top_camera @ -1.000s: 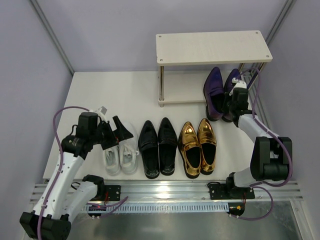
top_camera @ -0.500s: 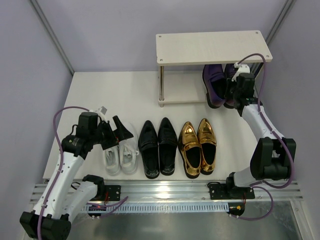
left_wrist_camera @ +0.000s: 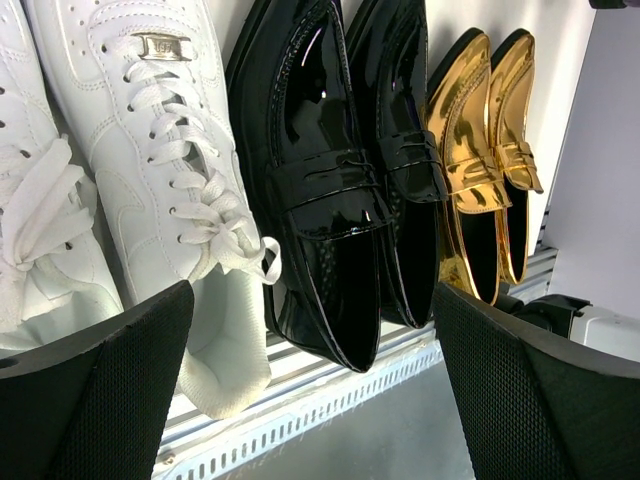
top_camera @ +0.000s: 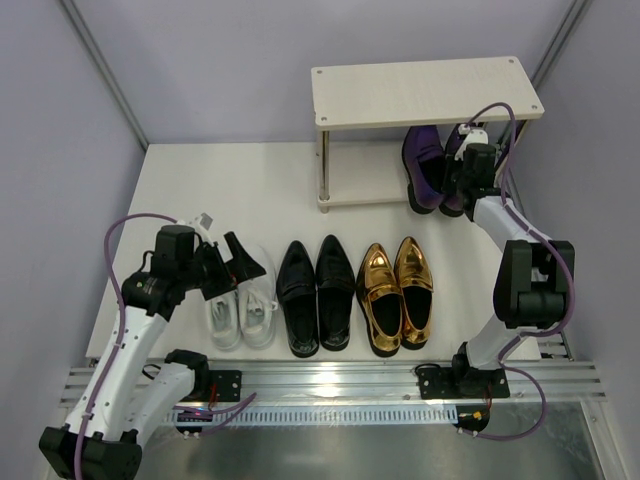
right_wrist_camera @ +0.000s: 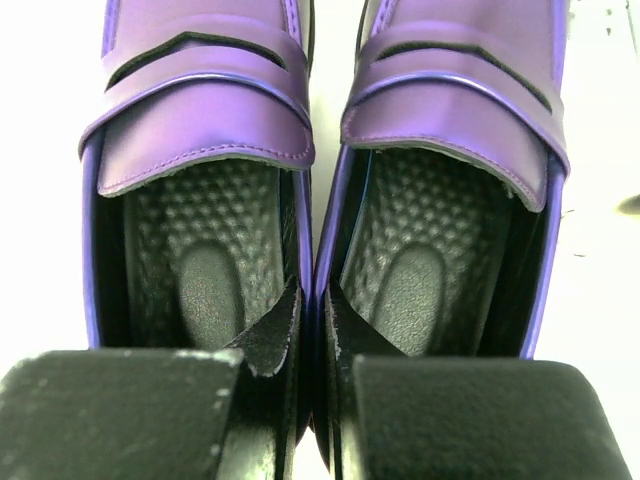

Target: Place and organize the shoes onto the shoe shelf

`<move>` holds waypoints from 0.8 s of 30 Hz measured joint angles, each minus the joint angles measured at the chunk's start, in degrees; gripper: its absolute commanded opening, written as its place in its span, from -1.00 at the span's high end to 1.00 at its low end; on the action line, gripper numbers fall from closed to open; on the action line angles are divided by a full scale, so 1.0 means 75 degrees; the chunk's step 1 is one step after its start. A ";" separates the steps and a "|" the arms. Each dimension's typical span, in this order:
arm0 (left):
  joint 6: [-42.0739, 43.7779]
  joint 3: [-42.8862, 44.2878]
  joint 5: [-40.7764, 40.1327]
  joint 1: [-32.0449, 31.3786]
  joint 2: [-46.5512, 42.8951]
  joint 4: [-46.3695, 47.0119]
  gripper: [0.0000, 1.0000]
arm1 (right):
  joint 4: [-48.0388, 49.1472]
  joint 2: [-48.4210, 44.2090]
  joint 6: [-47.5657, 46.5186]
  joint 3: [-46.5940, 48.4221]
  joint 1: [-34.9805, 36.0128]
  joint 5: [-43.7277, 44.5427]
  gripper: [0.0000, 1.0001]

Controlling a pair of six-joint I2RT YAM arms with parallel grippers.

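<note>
The shoe shelf (top_camera: 420, 92) stands at the back right. My right gripper (top_camera: 458, 185) is shut on the dark purple loafers (top_camera: 425, 165), one finger inside each shoe, pinching the two inner walls together (right_wrist_camera: 312, 300). The pair sits on the lower board with toes under the top board. White sneakers (top_camera: 240, 305), black loafers (top_camera: 315, 295) and gold loafers (top_camera: 396, 292) lie in a row near the front. My left gripper (top_camera: 240, 263) is open and empty, hovering above the sneakers (left_wrist_camera: 150, 170) and black loafers (left_wrist_camera: 340, 200).
Metal rails (top_camera: 340, 385) run along the near edge of the table. Grey walls close in both sides. A silver shelf leg (top_camera: 323, 170) stands left of the purple pair.
My right gripper has pushed the purple loafers away from me, from in front of the shelf onto its lower board. The left arm has not moved.
</note>
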 measured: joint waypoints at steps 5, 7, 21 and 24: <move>0.0000 -0.0003 -0.0020 0.0000 -0.0006 0.0000 -0.99 | 0.0055 0.0038 0.0003 -0.0003 0.0000 0.0140 0.92; 0.0000 -0.0003 -0.0020 0.0000 -0.0006 0.0000 -1.00 | 0.0061 0.0038 0.0003 -0.0003 0.0000 0.0152 0.92; -0.0029 -0.0015 -0.0020 0.0000 -0.0009 0.0000 -0.99 | -0.0006 0.0038 -0.0539 0.0070 -0.0020 -0.0519 0.92; -0.0087 -0.0041 -0.0020 0.0000 -0.0017 0.0003 -0.99 | -0.0026 0.0052 -0.0714 0.0143 -0.0017 -0.0731 0.92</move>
